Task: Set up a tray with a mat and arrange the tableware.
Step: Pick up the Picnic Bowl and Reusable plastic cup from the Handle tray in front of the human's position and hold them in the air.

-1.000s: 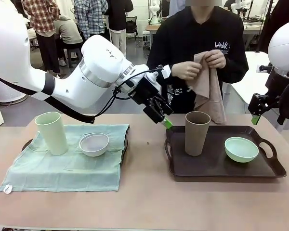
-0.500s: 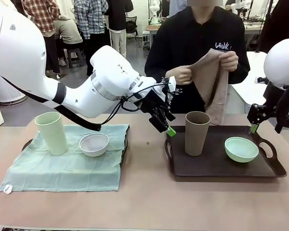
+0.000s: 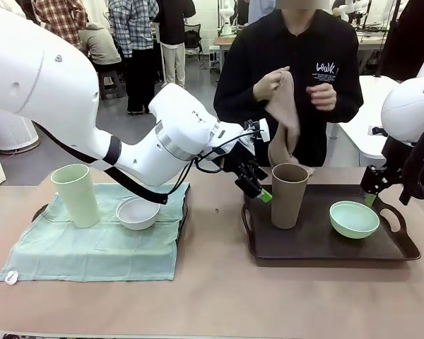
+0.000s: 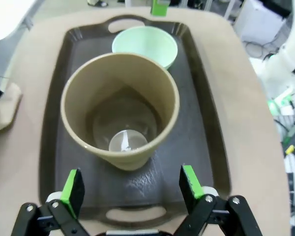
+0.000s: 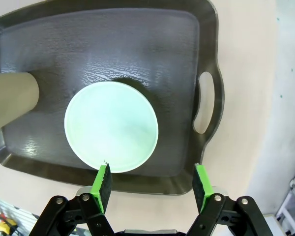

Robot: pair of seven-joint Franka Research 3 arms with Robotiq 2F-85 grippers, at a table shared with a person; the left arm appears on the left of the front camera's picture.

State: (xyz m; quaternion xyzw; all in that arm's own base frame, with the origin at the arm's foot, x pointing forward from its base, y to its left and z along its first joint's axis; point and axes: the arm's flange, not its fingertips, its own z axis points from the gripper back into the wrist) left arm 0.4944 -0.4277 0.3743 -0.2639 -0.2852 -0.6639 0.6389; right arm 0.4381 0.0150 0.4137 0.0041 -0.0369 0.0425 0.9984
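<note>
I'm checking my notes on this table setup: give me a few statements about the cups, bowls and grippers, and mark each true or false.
1. The tan tumbler stands upright on the dark tray. True.
2. The white bowl and the pale green tumbler stand on the green mat. True.
3. The mint green bowl sits on the green mat. False: it sits on the dark tray, beside the tan tumbler.
4. The left gripper is shut on the tan tumbler. False: its jaws stand open, short of the tumbler.
5. The person holds a tan cloth. True.
</note>
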